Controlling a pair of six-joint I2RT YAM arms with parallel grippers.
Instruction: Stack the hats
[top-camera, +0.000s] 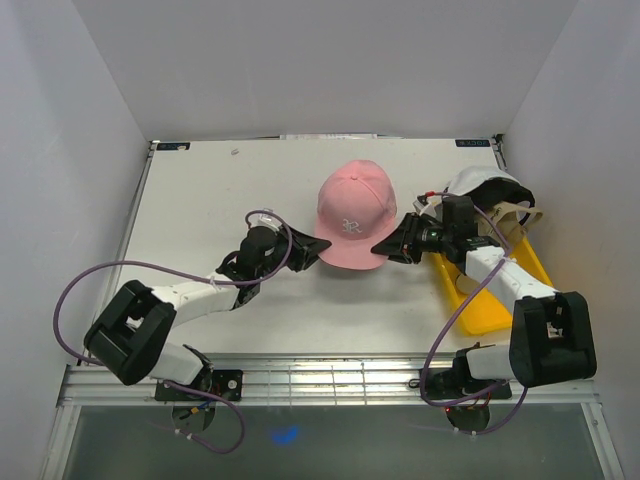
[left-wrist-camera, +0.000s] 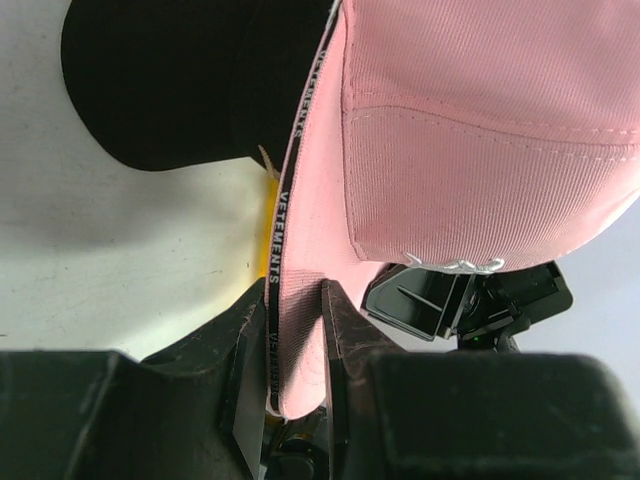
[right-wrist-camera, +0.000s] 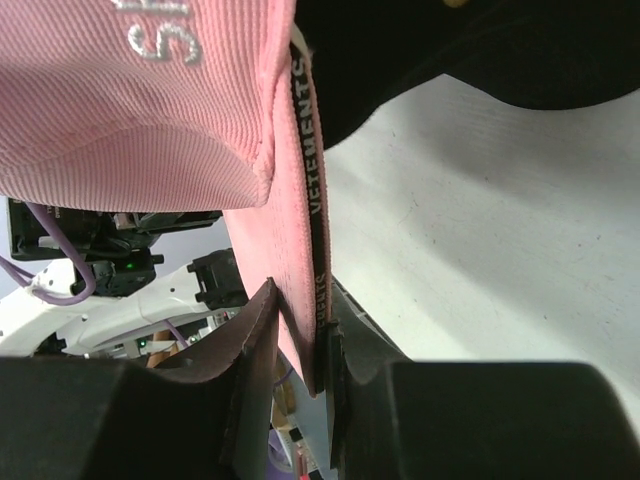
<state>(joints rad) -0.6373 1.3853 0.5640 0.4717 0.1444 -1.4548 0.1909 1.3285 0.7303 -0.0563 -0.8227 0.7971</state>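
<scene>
The pink cap (top-camera: 352, 210) is at the middle of the bench (top-camera: 200, 190), directly between the two pincers, with the left pincer (top-camera: 303, 250) clamped on its left rim and the right pincer (top-camera: 395, 243) clamped on its right rim, while a black cap (left-wrist-camera: 170, 80) shows close beside that rim.

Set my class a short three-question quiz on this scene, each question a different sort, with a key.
1. True or false: a black cap shows next to the pink cap in the left wrist view.
2. Left pincer, right pincer: which is shut on the pink cap's edge? A left only; B right only; C both.
3. Fill in: the black strip along the pink cap's edge reads ____.
Key: 1 true; 2 C; 3 VETEMENTS.
</scene>
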